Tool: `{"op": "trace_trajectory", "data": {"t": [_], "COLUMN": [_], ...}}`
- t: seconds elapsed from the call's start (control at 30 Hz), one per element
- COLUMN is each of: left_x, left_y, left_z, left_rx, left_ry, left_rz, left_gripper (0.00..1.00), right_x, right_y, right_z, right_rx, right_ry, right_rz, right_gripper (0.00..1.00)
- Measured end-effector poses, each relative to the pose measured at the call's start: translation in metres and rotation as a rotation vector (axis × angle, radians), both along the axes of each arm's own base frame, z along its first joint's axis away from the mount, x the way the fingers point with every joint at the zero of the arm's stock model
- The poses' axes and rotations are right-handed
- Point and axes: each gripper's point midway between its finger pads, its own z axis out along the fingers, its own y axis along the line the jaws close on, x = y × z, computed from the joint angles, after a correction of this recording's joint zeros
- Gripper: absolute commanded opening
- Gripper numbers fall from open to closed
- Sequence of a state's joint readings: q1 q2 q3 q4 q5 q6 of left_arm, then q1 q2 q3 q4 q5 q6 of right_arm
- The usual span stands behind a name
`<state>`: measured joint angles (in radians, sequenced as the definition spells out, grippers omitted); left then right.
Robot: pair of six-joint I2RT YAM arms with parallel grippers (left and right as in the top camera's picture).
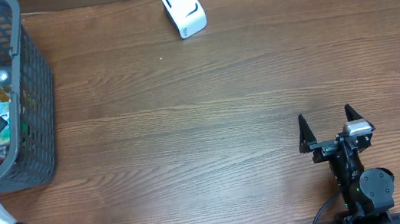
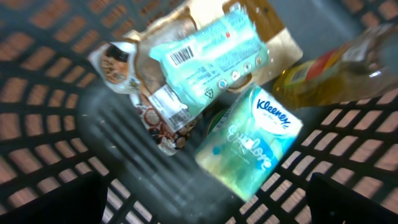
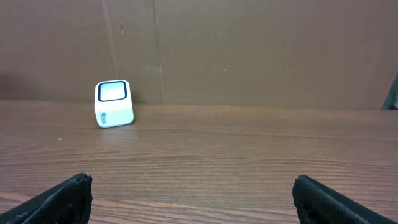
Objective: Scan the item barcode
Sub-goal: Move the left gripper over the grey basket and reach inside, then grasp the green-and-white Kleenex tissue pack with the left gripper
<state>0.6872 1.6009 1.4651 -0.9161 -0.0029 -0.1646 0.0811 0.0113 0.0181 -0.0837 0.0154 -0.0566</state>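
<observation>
The pick is still to come: the left fingers (image 2: 50, 199), spread apart, hang over the teal barcoded pack (image 2: 208, 53) in the basket (image 1: 34, 87), which they must next close on and carry to the scanner (image 1: 183, 10) across the table (image 1: 187, 129), while the right fingers (image 3: 56, 202) stand apart and empty.

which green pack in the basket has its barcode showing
The pale mint pack on top: a barcode shows at its left end. The Kleenex pack shows only branding.
</observation>
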Motion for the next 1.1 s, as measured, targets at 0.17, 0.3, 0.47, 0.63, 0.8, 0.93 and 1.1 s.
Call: {"op": "trace_trajectory", "data": {"t": [0.17,0.3,0.47,0.63,0.8,0.93,1.1], "left_x": [0.014,0.025,0.033,0.036,0.042,0.046,0.051], "left_y": [0.0,-0.007,-0.011,-0.013,-0.015,-0.018,-0.018], "left_z": [-0.029,-0.046,-0.061,-0.076,-0.092,-0.095,-0.094], "left_rx": [-0.045,-0.1,-0.136,-0.169,-0.187,-0.184,-0.173], "left_ry": [0.033,0.03,0.033,0.045,0.064,0.064,0.055], "left_rz": [-0.08,-0.165,-0.218,-0.235,-0.258,-0.279,-0.287], "left_gripper": [1.0,1.0,0.99,1.0,1.0,1.0,0.99], "right_x": [0.0,0.0,0.0,0.0,0.0,0.0,0.0], "right_y": [0.0,0.0,0.0,0.0,0.0,0.0,0.0], "right_z": [0.0,0.0,0.0,0.0,0.0,0.0,0.0], "right_rx": [0.0,0.0,0.0,0.0,0.0,0.0,0.0], "right_ry": [0.0,0.0,0.0,0.0,0.0,0.0,-0.001], "right_rz": [0.0,0.0,0.0,0.0,0.0,0.0,0.0], "right_gripper": [1.0,1.0,1.0,1.0,1.0,1.0,1.0]}}
